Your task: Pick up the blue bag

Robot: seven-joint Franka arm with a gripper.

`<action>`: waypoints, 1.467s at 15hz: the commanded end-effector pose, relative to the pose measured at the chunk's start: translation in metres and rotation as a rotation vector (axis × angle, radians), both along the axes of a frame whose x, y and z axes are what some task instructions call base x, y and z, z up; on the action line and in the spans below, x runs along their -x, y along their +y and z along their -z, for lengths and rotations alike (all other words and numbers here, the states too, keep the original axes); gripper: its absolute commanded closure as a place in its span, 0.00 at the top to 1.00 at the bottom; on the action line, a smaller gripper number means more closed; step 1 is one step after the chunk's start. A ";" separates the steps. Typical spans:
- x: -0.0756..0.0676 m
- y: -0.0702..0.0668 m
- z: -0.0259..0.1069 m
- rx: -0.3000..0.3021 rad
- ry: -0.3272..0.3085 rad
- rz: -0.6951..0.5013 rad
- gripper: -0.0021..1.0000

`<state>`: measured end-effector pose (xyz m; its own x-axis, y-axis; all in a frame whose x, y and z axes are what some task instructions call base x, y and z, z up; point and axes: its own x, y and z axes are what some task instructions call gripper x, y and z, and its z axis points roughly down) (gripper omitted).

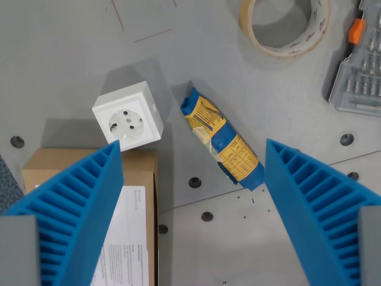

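Blue bag [221, 141] — glossy crinkled film; claw [193, 179] fingers — ribbed matt plastic.

I see a grey table [71, 65] with round bolt holes and faint red pen marks. Directly on it lie the blue bag [221, 139], placed diagonally at centre; a white socket [128, 118] just beside it, toward my wrist view's left; a cardboard box [89, 173] below the socket; a roll of tape [286, 27] at top; and a bit case [360, 65] at the right edge.
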<state>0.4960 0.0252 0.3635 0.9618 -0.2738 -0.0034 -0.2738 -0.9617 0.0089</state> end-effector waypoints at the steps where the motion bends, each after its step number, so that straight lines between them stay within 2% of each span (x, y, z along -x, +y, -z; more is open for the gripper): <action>1: 0.000 0.000 -0.002 0.000 -0.004 0.000 1.00; 7: 0.001 0.000 0.000 0.000 -0.004 -0.016 1.00; 11: 0.003 -0.001 0.005 0.001 -0.009 -0.052 1.00; 22: 0.018 -0.008 0.038 0.011 -0.075 -0.219 1.00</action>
